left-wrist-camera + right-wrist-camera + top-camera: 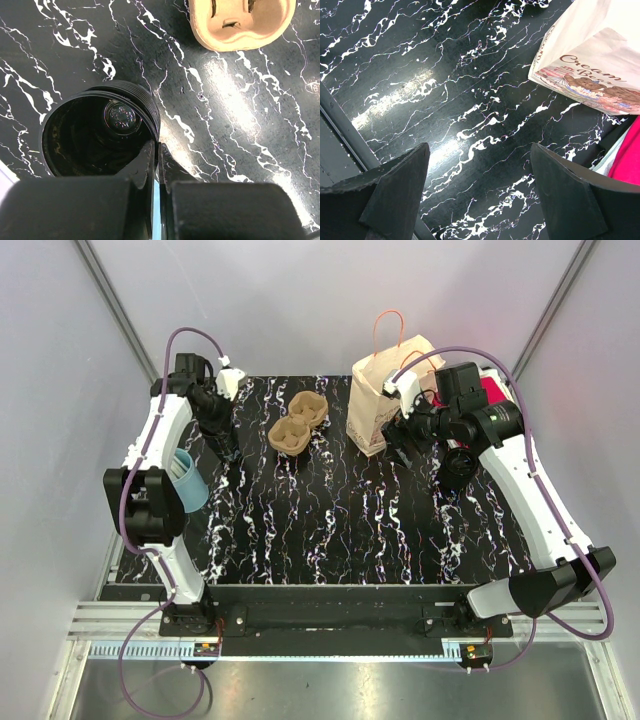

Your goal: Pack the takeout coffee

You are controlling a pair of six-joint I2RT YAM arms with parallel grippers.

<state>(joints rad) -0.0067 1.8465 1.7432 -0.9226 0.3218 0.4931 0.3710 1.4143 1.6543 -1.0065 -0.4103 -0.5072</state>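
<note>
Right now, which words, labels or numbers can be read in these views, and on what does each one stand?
"Cream": printed on the paper bag, right wrist view; the words after it are unclear.
Round stamp in the bottom of the black cup: too small to read.

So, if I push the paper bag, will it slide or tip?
Probably it tips or crumples rather than slides: the paper bag stands tall on a small base, and its walls look thin. It seems light, so a high push may fold it. Pushed low, it may slide on the glossy table.
</note>
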